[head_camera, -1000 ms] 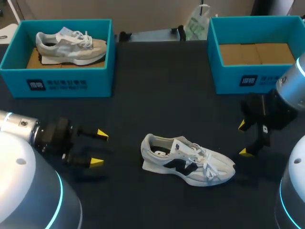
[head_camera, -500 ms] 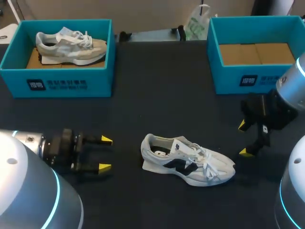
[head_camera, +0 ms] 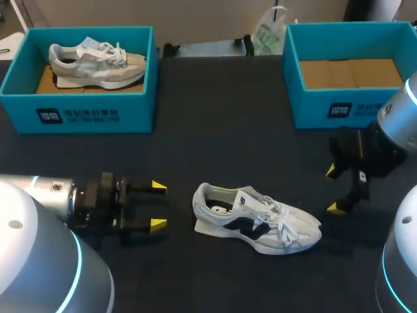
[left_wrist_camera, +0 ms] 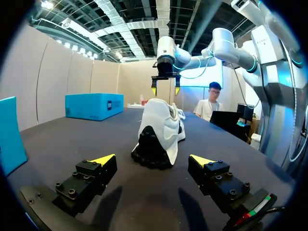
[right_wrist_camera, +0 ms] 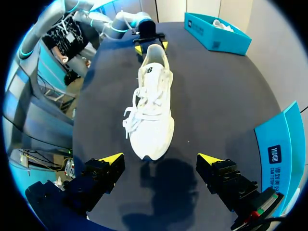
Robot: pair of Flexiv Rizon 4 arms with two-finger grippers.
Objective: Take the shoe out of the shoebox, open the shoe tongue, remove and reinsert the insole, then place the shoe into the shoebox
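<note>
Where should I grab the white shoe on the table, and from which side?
Probably the heel of the white shoe, across its width, coming in level with the left gripper: the shoe stands on its sole, its narrow heel pointing between that gripper's open fingers.

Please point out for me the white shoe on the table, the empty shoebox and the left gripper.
white shoe [head_camera: 257, 223]: head view, on its side panel.
empty shoebox [head_camera: 313, 107]: head view, on its front wall.
left gripper [head_camera: 158, 205]: head view, midway between its yellow tips.
</note>
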